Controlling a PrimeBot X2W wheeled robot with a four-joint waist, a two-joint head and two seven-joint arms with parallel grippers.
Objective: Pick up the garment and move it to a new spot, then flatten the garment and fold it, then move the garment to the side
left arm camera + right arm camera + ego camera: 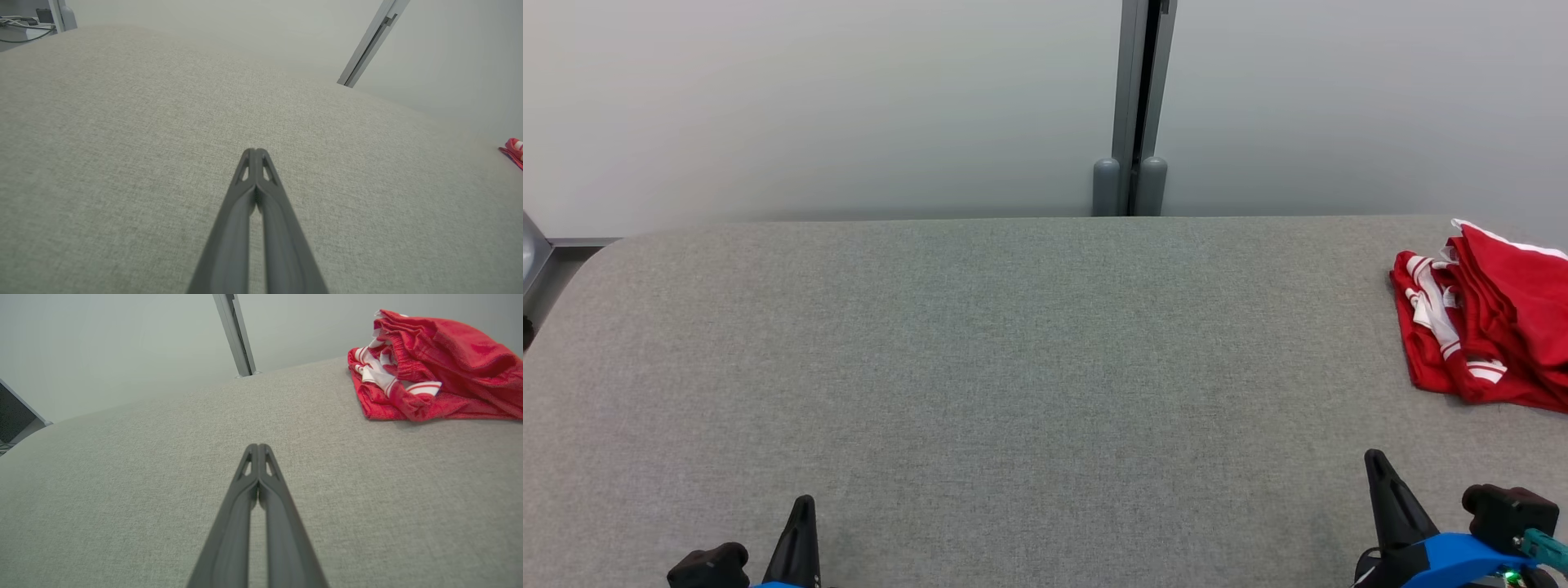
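A crumpled red garment (1494, 322) with white stripes lies bunched at the far right of the grey fabric table (980, 359), partly cut off by the head view's edge. The right wrist view shows the garment (441, 371) at its upper right, and a sliver of the garment (514, 151) sits at the right edge of the left wrist view. My left gripper (805, 502) is low at the front left, shut and empty, its fingertips (255, 153) pressed together. Front right, my right gripper (1374, 457) is likewise shut and empty, tips (258, 448) touching, well short of the garment.
A pale wall with a grey vertical post (1139, 106) stands behind the table's far edge. Off the rounded left corner of the table there is some grey equipment (531, 261), with cables (24, 28) visible in the left wrist view.
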